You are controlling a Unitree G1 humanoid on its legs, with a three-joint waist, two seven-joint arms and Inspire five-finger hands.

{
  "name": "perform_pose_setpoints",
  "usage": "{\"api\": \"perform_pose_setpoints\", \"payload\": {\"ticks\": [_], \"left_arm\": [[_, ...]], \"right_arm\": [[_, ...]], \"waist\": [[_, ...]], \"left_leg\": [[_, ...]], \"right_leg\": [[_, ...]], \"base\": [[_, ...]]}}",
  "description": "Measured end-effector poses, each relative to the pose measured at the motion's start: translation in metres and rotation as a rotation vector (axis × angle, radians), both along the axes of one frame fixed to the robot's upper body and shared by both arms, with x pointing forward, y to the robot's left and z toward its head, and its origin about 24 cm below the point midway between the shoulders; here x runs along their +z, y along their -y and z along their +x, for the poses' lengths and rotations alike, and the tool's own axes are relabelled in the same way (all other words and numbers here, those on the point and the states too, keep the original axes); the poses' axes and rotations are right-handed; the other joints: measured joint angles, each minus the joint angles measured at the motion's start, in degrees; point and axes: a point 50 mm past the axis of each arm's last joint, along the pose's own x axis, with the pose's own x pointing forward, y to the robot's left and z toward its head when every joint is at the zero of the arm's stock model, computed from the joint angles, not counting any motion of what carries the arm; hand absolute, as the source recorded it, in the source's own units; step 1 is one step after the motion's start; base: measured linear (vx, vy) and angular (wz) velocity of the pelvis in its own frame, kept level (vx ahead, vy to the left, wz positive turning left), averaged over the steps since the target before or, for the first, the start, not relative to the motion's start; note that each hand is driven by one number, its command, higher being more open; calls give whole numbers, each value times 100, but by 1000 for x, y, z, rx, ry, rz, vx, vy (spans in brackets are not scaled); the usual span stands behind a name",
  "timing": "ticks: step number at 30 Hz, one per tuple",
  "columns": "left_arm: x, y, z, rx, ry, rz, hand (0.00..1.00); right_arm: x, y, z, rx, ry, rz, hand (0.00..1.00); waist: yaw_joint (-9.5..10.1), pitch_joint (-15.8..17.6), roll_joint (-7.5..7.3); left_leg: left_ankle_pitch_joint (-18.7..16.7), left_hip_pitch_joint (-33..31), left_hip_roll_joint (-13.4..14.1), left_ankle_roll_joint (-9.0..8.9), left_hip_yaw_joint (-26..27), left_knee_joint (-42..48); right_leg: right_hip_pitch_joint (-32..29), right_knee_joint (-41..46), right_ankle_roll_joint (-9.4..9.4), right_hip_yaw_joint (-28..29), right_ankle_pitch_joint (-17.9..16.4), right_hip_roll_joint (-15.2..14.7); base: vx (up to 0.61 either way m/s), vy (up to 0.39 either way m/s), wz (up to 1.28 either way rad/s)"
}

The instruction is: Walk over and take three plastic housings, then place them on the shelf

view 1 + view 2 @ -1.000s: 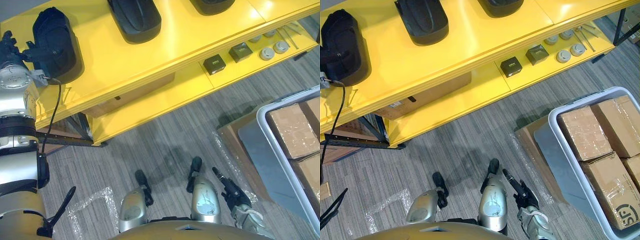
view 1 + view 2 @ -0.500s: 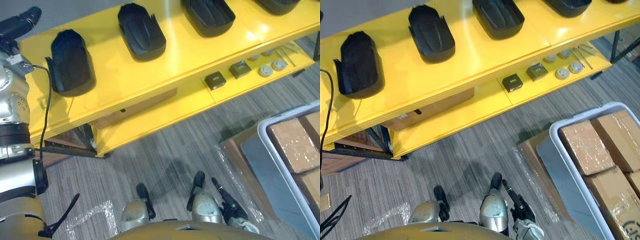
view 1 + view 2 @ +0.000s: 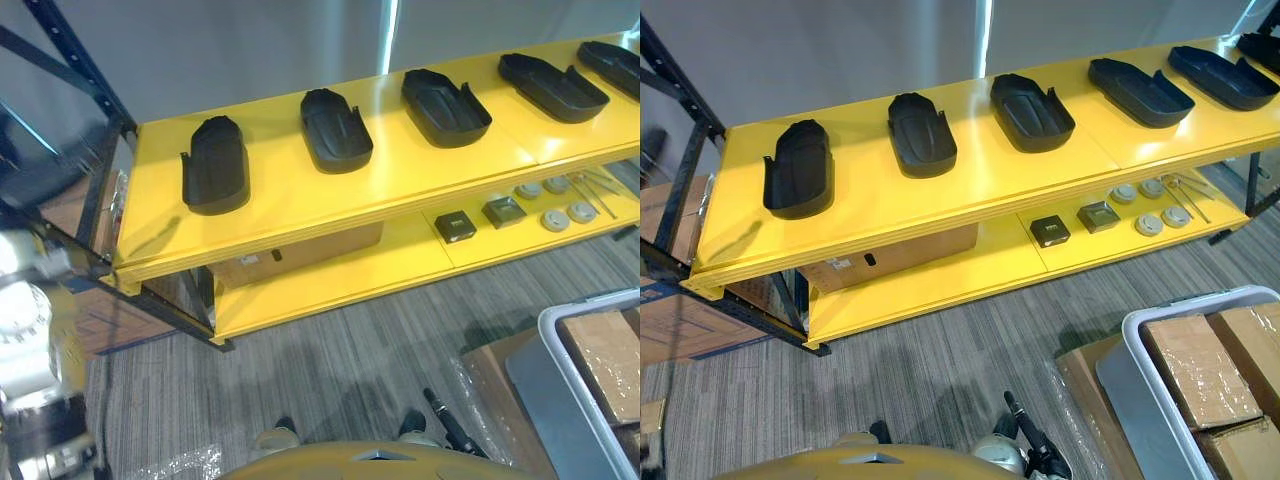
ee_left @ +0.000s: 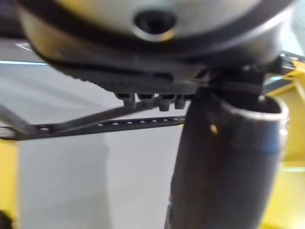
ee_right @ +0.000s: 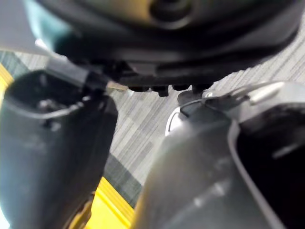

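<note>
The yellow top shelf point(image 3: 970, 190) has a bare strip along its whole front edge and bare gaps between the black plastic housings point(image 3: 921, 134) standing in a row along it. A dark rack upright point(image 3: 680, 190) bounds its left end. Below, the lower shelf point(image 3: 940, 275) sits set back, and open grey carpet point(image 3: 940, 360) lies between the rack and the robot. A grey tote point(image 3: 1200, 300) of cardboard cartons point(image 3: 1200, 370) hems in the floor at the right.

Compared with a second ago the camera has tilted up, so more of the row and the wall behind now show. The left hand point(image 4: 224, 162) has left the leftmost housing point(image 3: 798, 168); it is spread. The right hand point(image 3: 1032, 447) hangs low with straight fingers, holding nothing.

Each housing's long axis runs from the front edge toward the back edge, and those farther right slant more.
</note>
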Motion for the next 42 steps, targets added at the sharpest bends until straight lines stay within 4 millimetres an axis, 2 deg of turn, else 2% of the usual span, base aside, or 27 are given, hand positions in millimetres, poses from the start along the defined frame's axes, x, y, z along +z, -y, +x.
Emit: {"api": "perform_pose_setpoints", "payload": {"ticks": [1,5,10,14,17,21,25,31,36,42], "left_arm": [[-8,2,-2,-30,-36,4,100],[-13,7,-2,-101,-73,25,100],[-28,25,3,-234,-146,39,100],[-41,37,8,-280,-176,1,100],[-47,35,13,-257,-187,-22,100],[-40,32,29,-183,-153,-29,100],[-30,30,34,-119,-95,-37,100],[-18,26,36,-2,-47,7,100],[-9,26,42,15,5,-3,100],[2,23,49,26,36,-3,100]], "right_arm": [[0,1,-2,-3,-7,-5,100],[2,8,-3,6,-14,-25,100],[5,19,4,30,-10,-72,100],[10,29,23,43,34,-102,100],[17,37,42,58,91,-134,100],[25,43,68,75,161,-160,100],[31,45,84,100,198,-175,100],[34,45,93,86,230,-176,100],[37,46,98,88,246,-186,100],[42,42,113,110,284,-188,100]], "waist": [[19,-6,-8],[7,-89,30],[-17,-93,177],[-70,246,204],[-111,533,221],[-127,946,178],[-128,1224,154],[-117,1466,146],[-138,1546,144],[-171,1625,57]], "left_leg": [[16,-40,7,8,-26,-2],[77,-186,18,-14,-60,-14],[143,-477,22,-5,-75,35],[209,-734,36,42,-148,227],[155,-957,46,109,-158,484],[20,-1269,28,198,-200,858],[-104,-1549,26,235,-216,1167],[-178,-1607,43,214,-193,1304],[-225,-1701,75,206,-183,1423],[-264,-1772,128,187,-125,1536]], "right_leg": [[-9,0,-15,-10,-13,4],[-148,0,-2,-18,-28,13],[-421,10,-73,-21,39,12],[-590,39,-87,-22,128,3],[-860,407,-82,14,47,-116],[-1319,1164,-71,138,-264,-367],[-1705,1721,-99,231,-512,-552],[-1934,2148,-115,359,-741,-647],[-2042,2261,-124,422,-802,-653],[-2202,2434,-148,503,-884,-649]], "base": [[-89,-18,7],[-63,-8,2],[1,1,2],[15,-1,6],[-4,25,1],[-40,43,4],[-43,21,1],[-5,-3,-2],[4,1,-3],[2,-3,-5]]}}
